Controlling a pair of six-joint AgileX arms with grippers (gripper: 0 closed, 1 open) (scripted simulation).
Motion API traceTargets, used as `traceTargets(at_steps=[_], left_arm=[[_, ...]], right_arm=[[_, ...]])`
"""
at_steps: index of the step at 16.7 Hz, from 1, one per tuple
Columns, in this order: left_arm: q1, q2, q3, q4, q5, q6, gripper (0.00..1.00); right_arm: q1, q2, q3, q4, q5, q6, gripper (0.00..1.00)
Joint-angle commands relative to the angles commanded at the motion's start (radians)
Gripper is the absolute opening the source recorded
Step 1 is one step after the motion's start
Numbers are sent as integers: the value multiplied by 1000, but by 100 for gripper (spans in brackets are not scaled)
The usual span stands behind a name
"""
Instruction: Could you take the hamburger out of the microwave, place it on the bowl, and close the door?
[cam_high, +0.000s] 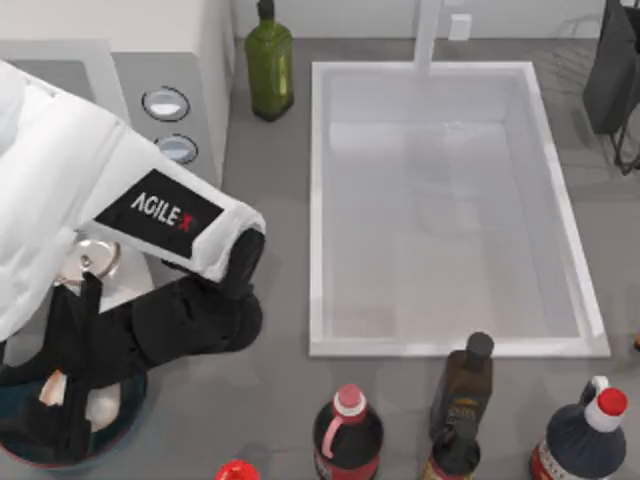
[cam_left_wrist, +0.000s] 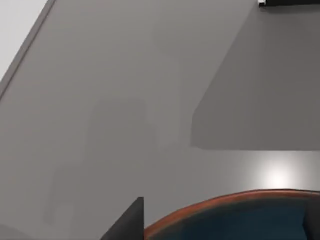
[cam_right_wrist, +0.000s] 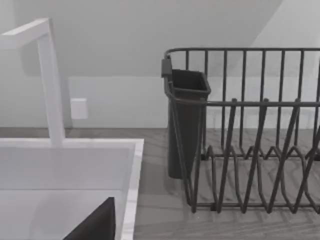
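My left gripper (cam_high: 62, 405) hangs over the dark teal bowl (cam_high: 133, 400) at the table's front left. It is open above the hamburger (cam_high: 50, 388), a cream lump with an orange patch between the black fingers. The left wrist view looks down past one dark finger (cam_left_wrist: 127, 225) onto the bowl's reddish rim (cam_left_wrist: 225, 202). The white microwave (cam_high: 150, 60) with two round dials stands at the back left. Its door is hidden behind my left arm. My right gripper (cam_right_wrist: 165, 237) is parked open by the dish rack, with one finger (cam_right_wrist: 95, 225) in view.
A silver scale (cam_high: 95, 258) sits just behind the bowl, under my arm. A green bottle (cam_high: 269, 65) stands beside the microwave, and a white sink (cam_high: 450, 200) fills the middle. Several bottles (cam_high: 347, 435) line the front edge. A dark dish rack (cam_right_wrist: 250, 135) stands at the back right.
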Motion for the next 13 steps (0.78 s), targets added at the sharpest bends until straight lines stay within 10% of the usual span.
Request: traceTargets(at_steps=[4,13], left_arm=[[0,2,0,3,0,1,0],[0,2,0,3,0,1,68]], right_arm=[[0,0,0,0,0,0,100],[0,0,0,0,0,0,100]])
